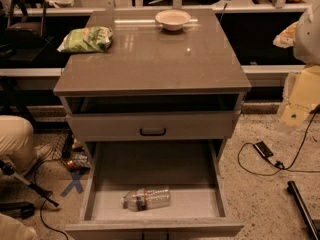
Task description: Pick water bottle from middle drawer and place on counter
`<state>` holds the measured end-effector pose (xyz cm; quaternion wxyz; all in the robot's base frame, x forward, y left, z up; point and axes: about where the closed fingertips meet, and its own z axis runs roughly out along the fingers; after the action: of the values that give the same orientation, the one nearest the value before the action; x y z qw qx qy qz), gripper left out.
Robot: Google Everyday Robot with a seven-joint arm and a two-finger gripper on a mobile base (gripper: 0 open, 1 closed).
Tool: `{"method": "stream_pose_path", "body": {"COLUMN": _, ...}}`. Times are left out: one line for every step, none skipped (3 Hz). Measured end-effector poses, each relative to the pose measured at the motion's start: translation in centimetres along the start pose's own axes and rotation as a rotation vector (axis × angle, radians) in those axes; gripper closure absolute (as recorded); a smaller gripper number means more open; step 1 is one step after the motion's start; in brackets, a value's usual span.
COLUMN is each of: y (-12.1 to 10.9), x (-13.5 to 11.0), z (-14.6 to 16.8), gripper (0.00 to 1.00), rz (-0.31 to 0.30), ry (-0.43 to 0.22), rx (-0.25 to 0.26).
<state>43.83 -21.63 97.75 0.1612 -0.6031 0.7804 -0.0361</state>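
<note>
Water bottle [146, 198]: a small clear plastic bottle is seen lying on its side, with a reddish label band around its middle and its pale cap end turned toward the left of the frame.
Bottle location: it is found at the bottom centre of the frame, on the pale floor of the middle drawer [195, 204], near the drawer's front edge.
Middle drawer: it is pulled well out toward the bottom of the frame, and its deep grey walls are shown.
Label writing: nothing on the reddish band can be read.
Counter [150, 64]: a glossy grey-brown slab fills the upper centre of the frame.
On the counter: a white bowl [172, 19] is set at the far edge, and a green snack bag [86, 39] lies at the left; its print cannot be read.
Upper drawer front [200, 126]: it is pushed in, with a black handle [153, 132] at its centre.
Gripper [287, 34]: a pale, blurred shape at the upper right edge of the frame is taken to be it, well apart from the bottle; whether it is open or closed cannot be told.
</note>
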Motion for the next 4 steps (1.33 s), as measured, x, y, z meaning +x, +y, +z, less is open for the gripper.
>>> {"method": "stream_pose_path", "body": {"y": 0.0, "x": 0.0, "z": 0.0, "gripper": 0.0, "rz": 0.0, "ry": 0.0, "rx": 0.0}}
{"method": "stream_pose_path", "body": {"y": 1.6, "x": -0.6, "z": 1.5, "gripper": 0.0, "rz": -0.011, "ry": -0.062, "rx": -0.084}}
{"method": "stream_pose_path", "body": {"y": 6.0, "x": -2.6, "z": 5.2, "gripper": 0.0, "rz": -0.046, "ry": -0.201, "rx": -0.23}}
{"method": "stream_pose_path", "body": {"y": 11.4, "x": -5.1, "z": 9.0, "gripper": 0.0, "rz": -0.031, "ry": -0.32, "rx": -0.368}}
